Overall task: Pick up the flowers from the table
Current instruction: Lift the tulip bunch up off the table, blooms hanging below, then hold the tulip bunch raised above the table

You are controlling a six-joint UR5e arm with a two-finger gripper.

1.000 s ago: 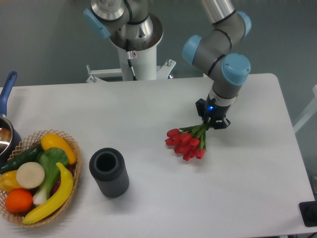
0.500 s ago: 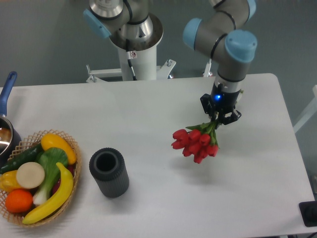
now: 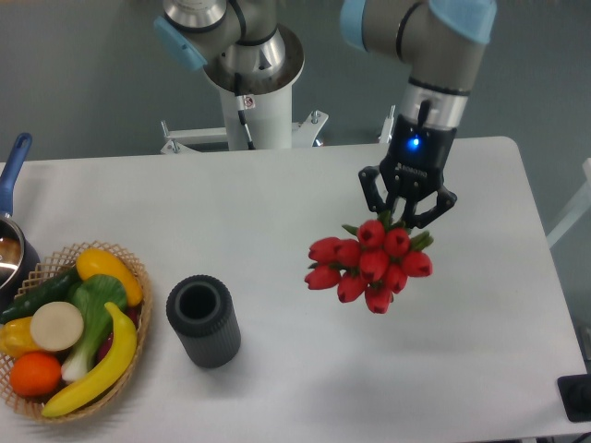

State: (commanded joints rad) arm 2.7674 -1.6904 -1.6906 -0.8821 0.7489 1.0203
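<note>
Fixed camera, only view: black two-finger claw (image 3: 407,209) on the grey-and-blue UR5e arm (image 3: 434,55) sits right of frame centre, blue LED lit on the wrist. Claw is clamped on the green stems of the bunch of red tulips (image 3: 371,261); fingers straddle the stems just above the blooms. Stem ends hidden behind the claw.

Tulip heads hang at roughly 7 o'clock from the claw, blooms facing the camera, bunch clustered tight. Looks lifted clear of the large white rectangular tabletop (image 3: 277,198), though contact can't be judged for sure from this angle.

Dark grey ribbed cylindrical cup (image 3: 203,320) stands upright, open end up, at 8 o'clock from the tulips, well apart.

Woven wicker basket (image 3: 135,275) at the left edge holds plastic produce: yellow banana (image 3: 102,362), orange (image 3: 36,374), green cucumber (image 3: 37,293), yellow pepper (image 3: 107,271), a white-topped round piece (image 3: 56,325).

Metal saucepan with a blue handle (image 3: 13,175) is cut off by the left frame edge, at 10 o'clock from the basket.

White robot pedestal (image 3: 259,111) stands behind the tabletop at 12 o'clock.
</note>
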